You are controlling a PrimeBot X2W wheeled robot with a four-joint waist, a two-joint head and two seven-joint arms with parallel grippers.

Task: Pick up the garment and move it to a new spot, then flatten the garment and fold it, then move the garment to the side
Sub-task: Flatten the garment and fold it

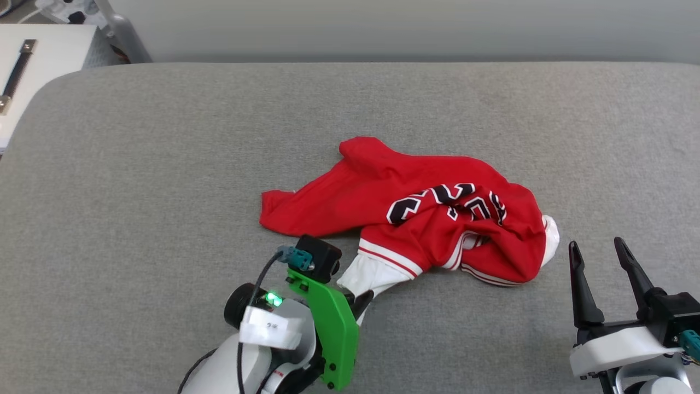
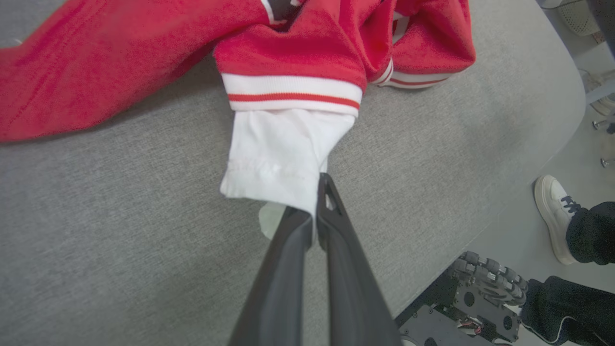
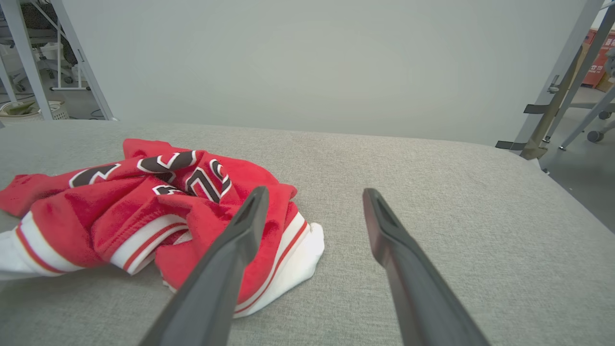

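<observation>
The garment point(image 1: 415, 210) lies crumpled in the middle of the grey table point(image 1: 164, 164), red with black white-outlined lettering on top. A white sleeve point(image 1: 366, 276) sticks out toward me below a red-white striped band. My left gripper point(image 1: 362, 302) is shut on the end of that sleeve; the left wrist view shows both dark fingers pinching the white cloth point(image 2: 283, 158) of the garment point(image 2: 307, 48). My right gripper point(image 1: 601, 254) stands open to the right of the garment point(image 3: 158, 206), apart from it, with nothing between its fingers point(image 3: 240, 230).
The table's rounded far-left corner point(image 1: 60, 82) borders a white cabinet point(image 1: 38, 60). In the left wrist view a person's white shoe point(image 2: 552, 211) and dark trouser leg stand on the floor beyond the table edge, beside the robot's base point(image 2: 471, 298). Metal frame legs point(image 3: 552, 110) stand at the right.
</observation>
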